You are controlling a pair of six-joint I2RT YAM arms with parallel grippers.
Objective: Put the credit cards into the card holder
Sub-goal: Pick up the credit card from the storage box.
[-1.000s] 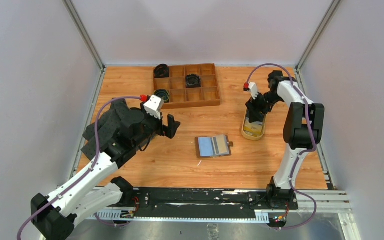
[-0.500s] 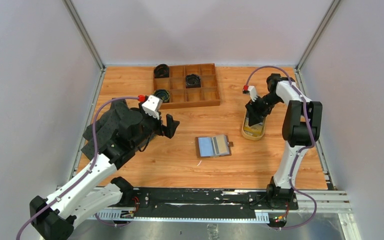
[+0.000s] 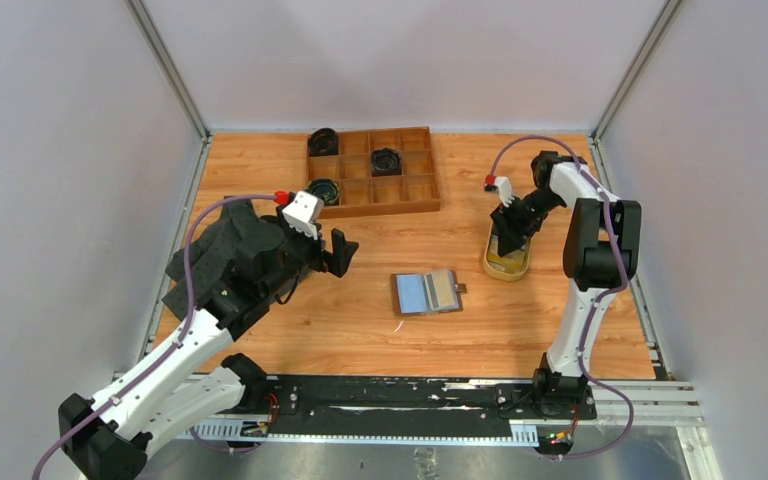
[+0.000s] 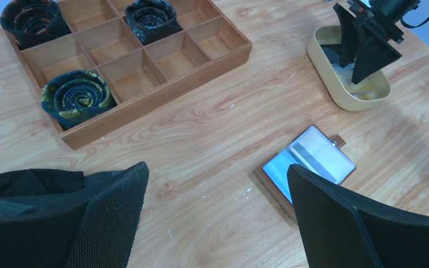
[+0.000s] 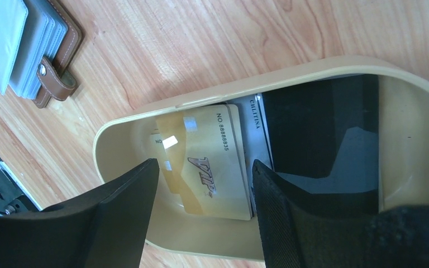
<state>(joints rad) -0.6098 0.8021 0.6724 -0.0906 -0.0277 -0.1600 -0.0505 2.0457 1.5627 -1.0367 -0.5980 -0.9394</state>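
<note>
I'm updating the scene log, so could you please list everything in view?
table: one, light wood, under everything
tray: one, brown wood, far side
rolls: three, dark, in tray
holder: one, brown, open, table centre
dish: one, tan, right of holder
cards: at least three, gold, grey, black, in dish
left gripper: one, black, open, left of holder
right gripper: one, black, in dish, astride a card

The cards lie flat and overlapped in a tan dish: gold card on top, then pale card and dark card. The brown leather holder lies open on the table, blue sleeves up.
</note>
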